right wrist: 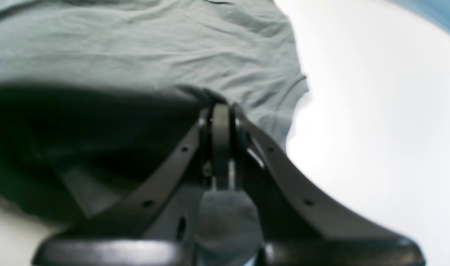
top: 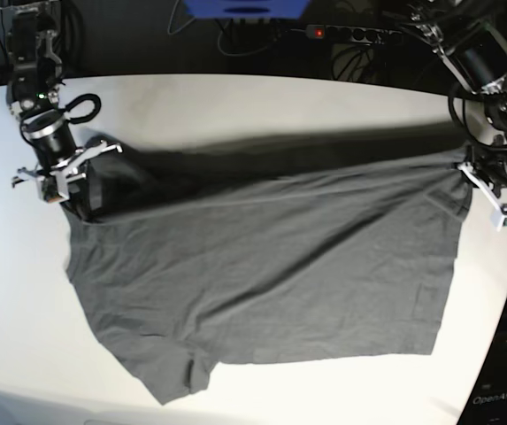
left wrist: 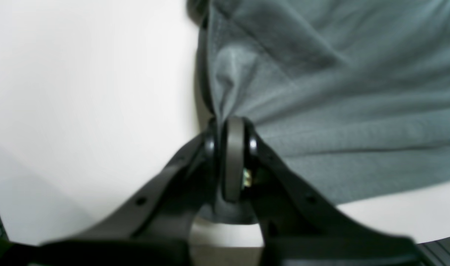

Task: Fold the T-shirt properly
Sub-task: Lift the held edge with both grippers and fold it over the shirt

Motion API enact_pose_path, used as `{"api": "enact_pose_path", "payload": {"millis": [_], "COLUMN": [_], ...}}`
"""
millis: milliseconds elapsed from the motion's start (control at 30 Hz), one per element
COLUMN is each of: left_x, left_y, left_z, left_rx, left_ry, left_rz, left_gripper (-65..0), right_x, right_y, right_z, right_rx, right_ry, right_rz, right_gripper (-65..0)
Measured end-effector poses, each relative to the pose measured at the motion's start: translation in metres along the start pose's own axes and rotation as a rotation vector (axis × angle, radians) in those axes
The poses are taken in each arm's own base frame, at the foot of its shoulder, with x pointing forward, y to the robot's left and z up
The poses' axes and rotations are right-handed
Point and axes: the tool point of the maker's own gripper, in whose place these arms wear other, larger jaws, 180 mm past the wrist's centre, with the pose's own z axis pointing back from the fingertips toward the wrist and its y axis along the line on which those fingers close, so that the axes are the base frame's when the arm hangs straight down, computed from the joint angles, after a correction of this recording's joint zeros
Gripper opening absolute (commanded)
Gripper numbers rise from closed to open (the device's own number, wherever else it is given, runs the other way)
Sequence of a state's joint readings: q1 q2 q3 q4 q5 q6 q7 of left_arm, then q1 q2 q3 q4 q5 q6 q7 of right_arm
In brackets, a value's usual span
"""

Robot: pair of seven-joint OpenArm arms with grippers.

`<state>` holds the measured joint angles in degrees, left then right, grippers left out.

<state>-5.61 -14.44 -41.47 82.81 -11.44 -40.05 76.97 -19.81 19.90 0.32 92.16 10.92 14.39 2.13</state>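
Note:
The dark grey T-shirt (top: 271, 274) lies spread across the white table (top: 235, 97), a sleeve pointing to the near left. Its far edge is raised and stretched between both grippers, with a shadow under it. My right gripper (top: 83, 204), on the base view's left, is shut on a corner of the cloth. In its wrist view the fingertips (right wrist: 219, 111) pinch a bunched fold of T-shirt (right wrist: 136, 48). My left gripper (top: 465, 170), on the base view's right, is shut on the opposite corner. Its wrist view shows the gripper (left wrist: 230, 123) clamping gathered T-shirt (left wrist: 339, 92) fabric.
The table's curved edge runs close to my left arm on the base view's right. Behind the table sit a blue box (top: 244, 7), a power strip (top: 350, 34) and tangled cables. Bare white tabletop borders the shirt on every side.

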Motion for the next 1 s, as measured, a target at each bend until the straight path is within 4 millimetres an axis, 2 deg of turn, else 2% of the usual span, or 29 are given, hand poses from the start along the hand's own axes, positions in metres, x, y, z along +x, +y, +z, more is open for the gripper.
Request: {"api": "enact_pose_path", "payload": {"millis": [167, 333, 467, 667, 833, 1000], "left_x": [0.020, 0.016, 0.033, 0.033, 0.040, 0.063], "left_y": [0.003, 0.003, 0.001, 0.001, -0.002, -0.012], "left_z": [0.003, 0.003, 0.006, 0.006, 0.006, 0.009], "left_rx": [0.024, 0.026, 0.019, 0.024, 0.024, 0.000], "left_ry": [-0.026, -0.009, -0.053, -0.045, -0.056, -0.111], "left_rz": [-0.006, -0.005, -0.005, -0.007, -0.003, -0.002], "left_gripper": [-62.5, -62.5, -62.5, -62.5, -62.5, -62.5], "right_x": [0.002, -0.002, 0.003, -0.009, -0.009, -0.007], "right_y": [-0.001, -0.002, -0.002, -0.003, -0.002, -0.003], "right_z": [-0.004, -0.004, -0.007, -0.008, -0.008, -0.009], "right_rx": [-0.001, -0.001, 0.000, -0.002, -0.002, -0.002], "right_ry": [-0.007, 0.003, -0.007, 0.022, 0.021, 0.016], "right_rz": [-0.001, -0.003, -0.002, -0.011, -0.011, -0.010], "right_gripper": [-64.6, -64.7, -64.7, -64.7, -64.7, -64.7]}}
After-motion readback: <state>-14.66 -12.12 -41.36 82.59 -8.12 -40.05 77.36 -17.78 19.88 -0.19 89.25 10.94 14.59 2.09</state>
